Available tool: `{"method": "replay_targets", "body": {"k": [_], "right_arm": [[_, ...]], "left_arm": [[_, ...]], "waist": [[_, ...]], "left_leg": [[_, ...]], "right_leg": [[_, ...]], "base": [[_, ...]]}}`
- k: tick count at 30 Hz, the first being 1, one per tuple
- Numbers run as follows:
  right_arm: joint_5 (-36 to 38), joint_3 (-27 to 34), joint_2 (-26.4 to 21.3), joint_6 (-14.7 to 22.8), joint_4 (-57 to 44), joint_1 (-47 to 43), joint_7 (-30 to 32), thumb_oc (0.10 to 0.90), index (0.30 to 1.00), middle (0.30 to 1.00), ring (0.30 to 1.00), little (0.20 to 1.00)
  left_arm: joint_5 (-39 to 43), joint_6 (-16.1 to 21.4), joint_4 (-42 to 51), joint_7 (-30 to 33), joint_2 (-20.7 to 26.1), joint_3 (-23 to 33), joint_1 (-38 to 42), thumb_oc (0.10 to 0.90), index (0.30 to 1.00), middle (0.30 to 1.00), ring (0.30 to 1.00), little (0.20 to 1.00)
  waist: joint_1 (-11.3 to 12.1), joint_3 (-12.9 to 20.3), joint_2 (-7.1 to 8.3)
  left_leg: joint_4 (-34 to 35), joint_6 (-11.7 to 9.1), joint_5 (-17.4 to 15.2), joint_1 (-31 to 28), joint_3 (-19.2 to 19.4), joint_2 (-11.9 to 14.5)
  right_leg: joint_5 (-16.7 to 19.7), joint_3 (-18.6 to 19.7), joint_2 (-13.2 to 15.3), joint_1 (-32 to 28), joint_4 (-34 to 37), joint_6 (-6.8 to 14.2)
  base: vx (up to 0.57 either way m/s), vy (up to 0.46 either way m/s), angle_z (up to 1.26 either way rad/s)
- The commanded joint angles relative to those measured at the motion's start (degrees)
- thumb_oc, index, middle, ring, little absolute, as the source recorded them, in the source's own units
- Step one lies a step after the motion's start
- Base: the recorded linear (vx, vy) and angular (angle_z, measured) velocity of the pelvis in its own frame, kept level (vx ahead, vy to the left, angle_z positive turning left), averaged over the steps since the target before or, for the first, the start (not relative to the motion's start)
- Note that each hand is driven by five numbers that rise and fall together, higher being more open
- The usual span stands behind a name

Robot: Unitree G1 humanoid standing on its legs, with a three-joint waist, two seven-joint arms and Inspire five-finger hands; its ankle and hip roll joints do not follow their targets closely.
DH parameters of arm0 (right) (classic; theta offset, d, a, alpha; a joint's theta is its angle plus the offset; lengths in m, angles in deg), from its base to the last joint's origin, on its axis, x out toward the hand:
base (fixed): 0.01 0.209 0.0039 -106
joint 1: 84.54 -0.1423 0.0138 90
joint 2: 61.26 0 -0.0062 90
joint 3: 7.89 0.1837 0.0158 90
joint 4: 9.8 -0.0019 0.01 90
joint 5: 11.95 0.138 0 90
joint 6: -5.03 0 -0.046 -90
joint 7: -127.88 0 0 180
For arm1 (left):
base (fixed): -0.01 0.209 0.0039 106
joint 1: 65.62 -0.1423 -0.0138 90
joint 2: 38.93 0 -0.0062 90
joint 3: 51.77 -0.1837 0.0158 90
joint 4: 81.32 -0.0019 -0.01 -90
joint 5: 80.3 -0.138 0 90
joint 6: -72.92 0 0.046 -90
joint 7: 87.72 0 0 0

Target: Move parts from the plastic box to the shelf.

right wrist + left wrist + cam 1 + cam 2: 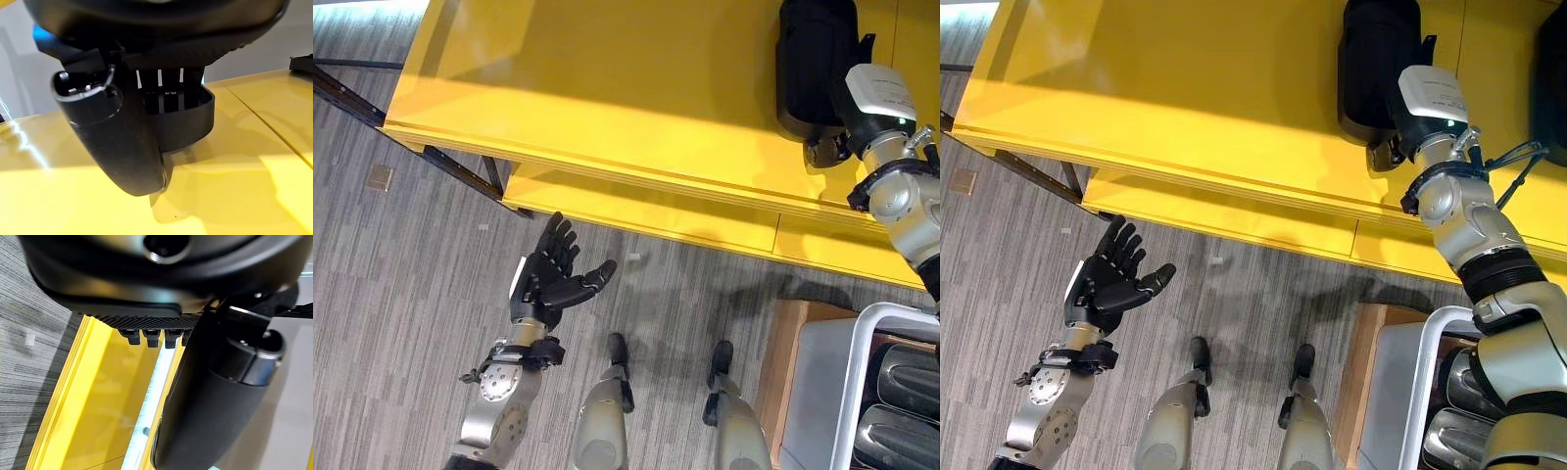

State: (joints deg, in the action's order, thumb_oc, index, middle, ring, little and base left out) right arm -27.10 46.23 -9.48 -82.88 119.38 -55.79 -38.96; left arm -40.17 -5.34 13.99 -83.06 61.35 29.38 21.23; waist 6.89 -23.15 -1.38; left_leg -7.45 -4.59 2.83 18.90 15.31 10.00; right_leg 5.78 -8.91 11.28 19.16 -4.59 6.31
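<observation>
A black part lies on the yellow shelf at its far right. My right hand is at the part's near end, mostly hidden behind its own wrist. In the right wrist view the fingers curl over the part and the thumb hangs beside it, while the part rests on the shelf top. My left hand is open with its palm facing right over the floor, in front of the shelf's left half and holding nothing. The white plastic box at the lower right holds more dark parts.
Another black part sits at the shelf's right edge. A lower yellow tier juts out below the top board. The box rests on a wooden stand. A small square plate lies on the grey floor at the left.
</observation>
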Motion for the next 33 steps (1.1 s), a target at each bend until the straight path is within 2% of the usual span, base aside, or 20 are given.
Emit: {"method": "replay_targets", "body": {"k": [1, 17, 19, 33], "right_arm": [[1.28, -2.59, -1.8, 0.75, -1.41, -8.67, 3.11, 0.9, 1.0, 1.0, 1.0, 1.0], [0.18, -4.11, -4.06, 1.08, -6.45, -9.64, 1.84, 0.9, 1.0, 1.0, 1.0, 1.0], [0.21, -3.96, -4.42, 1.2, -7.4, -9.71, 1.85, 0.9, 1.0, 1.0, 1.0, 1.0], [0.27, -1.37, -6.97, 2.26, -16.26, -8.22, 1.7, 0.9, 1.0, 1.0, 1.0, 1.0]], "left_arm": [[-0.52, 6.91, 9.55, 0.14, 3.73, 0.92, 0.46, 0.9, 1.0, 1.0, 1.0, 1.0], [-0.51, 6.81, 9.35, 0.34, 3.85, 1.27, 0.72, 0.9, 1.0, 1.0, 1.0, 1.0], [-0.66, 6.8, 9.19, 0.42, 3.93, 1.4, 0.91, 0.9, 1.0, 1.0, 1.0, 1.0], [-0.6, 6.5, 9.26, 0.14, 3.91, 1.69, 0.74, 0.9, 1.0, 1.0, 1.0, 1.0]], "waist": [[0.57, 2.74, 0.17], [0.13, 2.61, 0.7], [0.04, 2.44, 0.81], [-0.49, 3.34, 0.98]], "left_leg": [[-5.76, -4.18, 0.11, 2.91, -4.1, 5.62], [-5.92, -4.15, -0.01, 2.68, -4.21, 5.92], [-5.91, -3.55, 1.11, 3.17, -3.83, 5.98], [-6.52, -3.43, 0.36, 2.6, -4.01, 6.11]], "right_leg": [[-7.67, -0.34, 3.03, -0.86, -9.25, 2.22], [-7.78, -0.22, 2.7, -0.52, -10.0, 2.07], [-6.72, -0.36, 2.69, 0.01, -9.87, 1.64], [-7.09, -0.07, 2.7, -0.28, -10.49, 1.8]], "base": [[0.0, 0.0, 0.0], [0.0, 0.0, 0.0], [-0.07, -0.008, 0.0], [0.0, 0.0, 0.0]]}}
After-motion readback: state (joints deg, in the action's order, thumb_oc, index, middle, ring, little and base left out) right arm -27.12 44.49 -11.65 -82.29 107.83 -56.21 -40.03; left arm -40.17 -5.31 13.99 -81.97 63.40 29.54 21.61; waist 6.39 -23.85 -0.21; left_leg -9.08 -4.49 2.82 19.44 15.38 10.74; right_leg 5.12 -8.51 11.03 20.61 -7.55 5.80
